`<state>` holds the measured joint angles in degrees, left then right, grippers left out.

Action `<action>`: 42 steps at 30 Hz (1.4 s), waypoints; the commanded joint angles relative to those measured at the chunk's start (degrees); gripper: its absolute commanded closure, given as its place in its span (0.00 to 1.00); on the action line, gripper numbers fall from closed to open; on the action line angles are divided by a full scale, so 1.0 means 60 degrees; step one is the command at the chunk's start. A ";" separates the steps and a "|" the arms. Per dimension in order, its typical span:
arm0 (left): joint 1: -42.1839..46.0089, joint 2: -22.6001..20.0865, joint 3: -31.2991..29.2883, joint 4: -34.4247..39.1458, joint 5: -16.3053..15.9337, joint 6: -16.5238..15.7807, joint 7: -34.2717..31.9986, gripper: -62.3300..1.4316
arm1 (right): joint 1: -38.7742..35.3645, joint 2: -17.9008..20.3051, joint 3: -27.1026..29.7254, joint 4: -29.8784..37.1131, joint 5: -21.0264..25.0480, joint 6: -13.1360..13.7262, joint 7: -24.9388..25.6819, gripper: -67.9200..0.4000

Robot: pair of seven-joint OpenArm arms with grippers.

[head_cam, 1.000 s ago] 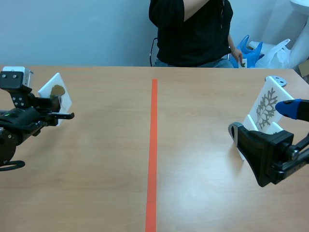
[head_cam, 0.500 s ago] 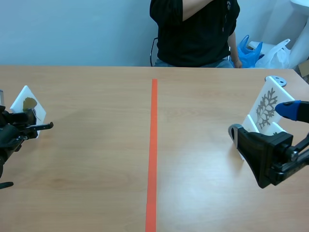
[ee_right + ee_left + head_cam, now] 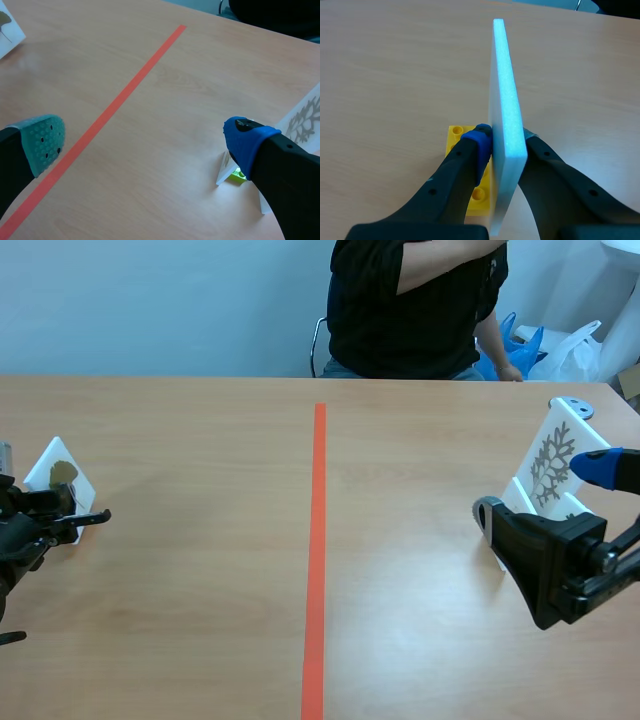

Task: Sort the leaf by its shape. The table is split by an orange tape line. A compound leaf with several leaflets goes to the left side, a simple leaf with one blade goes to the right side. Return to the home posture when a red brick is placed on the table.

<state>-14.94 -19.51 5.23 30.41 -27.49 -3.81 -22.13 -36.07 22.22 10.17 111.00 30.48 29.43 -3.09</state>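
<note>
Since my left fingers (image 3: 455, 175) are what matter right now, I'll start there: they're pinched onto the white foam card (image 3: 506, 125), one blue pad on each face, squeezing it edge-on just above its yellow brick base (image 3: 457, 145). The base looks to be sitting flat on the tabletop (image 3: 200, 590), way out at the far left, well apart from the orange tape line (image 3: 316, 540).

The leaf (image 3: 63, 472) printed on it is tiny in the scene view, but it reads to me as one plain blade. If that's right, this card belongs on the right side, not here. So my plan would be:

- keep the squeeze firm but not crushing, it's foam
- lift straight up so the base comes along and doesn't snag
- keep the card upright while crossing the line
- set it down flat before letting go

My right fingers (image 3: 42, 142) are spread wide with nothing in them, parked just beside the second card (image 3: 552, 465). That one shows a grey branching leaf and leans on the right side. I'd land mine clear of it.

No red brick anywhere I can see. A person (image 3: 410, 300) sits across the tabletop.
</note>
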 commanded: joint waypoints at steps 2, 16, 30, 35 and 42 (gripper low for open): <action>-0.0186 -0.0087 -0.0011 0.0168 -0.0033 -0.0204 -0.0153 0.86 | 0.0109 0.0000 0.0109 0.0069 0.0149 0.0004 0.0131 0.00; -0.0182 -0.0120 -0.0011 0.0175 -0.0033 -0.0244 -0.0189 0.38 | 0.0109 0.0000 0.0109 0.0069 0.0219 0.0011 0.0066 0.00; 0.0353 -0.1075 -0.0022 0.2127 -0.0044 -0.0361 -0.0197 0.03 | 0.0113 0.0000 0.0109 0.0069 0.0215 0.0040 0.0069 0.00; 0.1235 -0.1501 -0.0033 0.3942 -0.0069 -0.0860 0.0302 0.00 | 0.0113 0.0000 0.0109 0.0069 0.0215 0.0022 0.0073 0.00; 0.2878 -0.1734 -0.0051 0.6889 -0.0073 -0.1745 0.1279 0.00 | 0.0113 0.0000 0.0109 0.0069 0.0215 -0.0004 0.0080 0.00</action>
<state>1.80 -29.61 5.26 70.63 -27.51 -13.93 -13.74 -36.07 22.22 10.17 111.00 31.11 29.43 -3.55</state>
